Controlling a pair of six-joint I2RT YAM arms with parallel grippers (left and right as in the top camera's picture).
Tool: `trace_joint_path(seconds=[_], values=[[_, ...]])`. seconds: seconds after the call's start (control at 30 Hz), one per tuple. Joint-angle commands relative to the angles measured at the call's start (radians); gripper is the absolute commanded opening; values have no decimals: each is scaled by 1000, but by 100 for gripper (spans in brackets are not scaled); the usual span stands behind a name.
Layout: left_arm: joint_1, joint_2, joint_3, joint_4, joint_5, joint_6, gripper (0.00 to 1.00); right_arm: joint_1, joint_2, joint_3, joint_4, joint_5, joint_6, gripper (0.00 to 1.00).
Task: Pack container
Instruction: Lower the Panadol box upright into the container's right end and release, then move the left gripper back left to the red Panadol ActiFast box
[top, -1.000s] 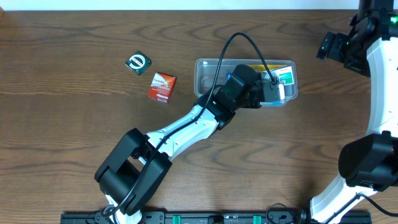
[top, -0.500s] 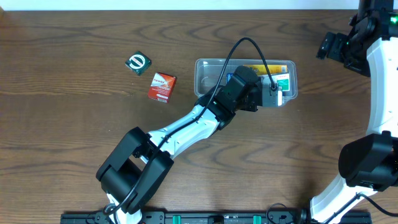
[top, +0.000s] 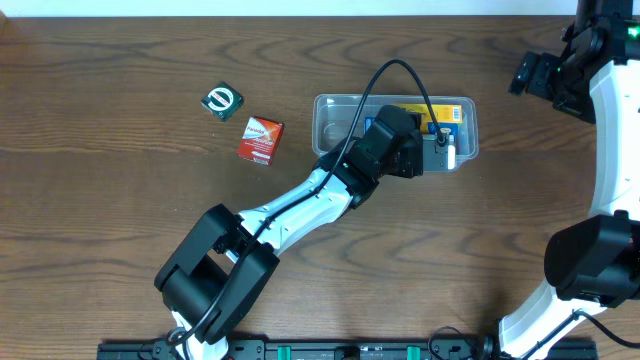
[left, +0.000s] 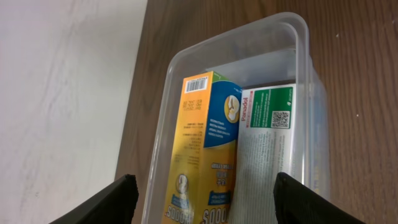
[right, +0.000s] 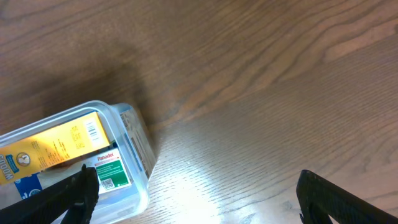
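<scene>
Clear rectangular plastic container (top: 335, 100) with rounded corners and a raised rim, set on a brown wood-grain table (top: 100, 220), long side running across the overhead view. Inside the container, side by side and touching: a yellow-orange carton with a blue panel and a barcode (left: 199, 155), lying along the container's far long wall, and a white carton with a green Panadol band and a QR code (left: 267, 143), lying against the near long wall. Left gripper (left: 205, 205) poised over the container's right end, black fingers (left: 118, 202) spread wide, one toward each long wall of the container, nothing pinched between them; contact with either carton not discernible. Left arm stretched diagonally toward the container from the near table edge, covering the container's middle in the overhead view. Right gripper (right: 199, 199) well apart from the container, beyond its right end and raised over bare table, fingers likewise spread and empty; container's rounded corner (right: 134, 134) at the lower left of the right wrist view. Outside the container, well beyond its left end: a small red and white box (top: 261, 138) and, just past that, a dark green square packet with a white ring (top: 221, 100), close together but not touching.
</scene>
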Motion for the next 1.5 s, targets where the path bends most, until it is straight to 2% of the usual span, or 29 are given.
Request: trace_joint_path(seconds=[0.0, 0.07, 0.17, 0.3, 0.47, 0.53, 0.67, 0.77, 0.83, 1.0, 1.1, 1.47], values=[[0, 12, 16, 19, -27, 2, 75, -2, -27, 6, 0, 11, 16, 99], [0, 3, 16, 39, -87, -23, 87, -2, -27, 6, 0, 11, 16, 99], [0, -36, 16, 46, -189, -121, 95, -2, -27, 6, 0, 11, 16, 99], [7, -132, 17, 5, -373, -295, 96, -2, -27, 6, 0, 11, 16, 99], [30, -259, 17, -161, -538, -351, 98, -2, -27, 6, 0, 11, 16, 99], [60, -309, 17, -239, -562, -480, 98, -1, -27, 6, 0, 10, 16, 99], [183, -364, 17, -381, -561, -735, 98, -1, -27, 6, 0, 11, 16, 99], [307, -361, 17, -453, -534, -863, 98, -1, -27, 6, 0, 11, 16, 99], [403, -348, 17, -494, -447, -914, 98, -2, -27, 6, 0, 11, 16, 99], [605, -306, 17, -541, -218, -972, 98, -1, -27, 6, 0, 11, 16, 99], [672, -270, 17, -555, -146, -975, 98, -1, -27, 6, 0, 11, 16, 99], [650, -69, 17, -599, -127, -968, 98, -1, -27, 6, 0, 11, 16, 99]])
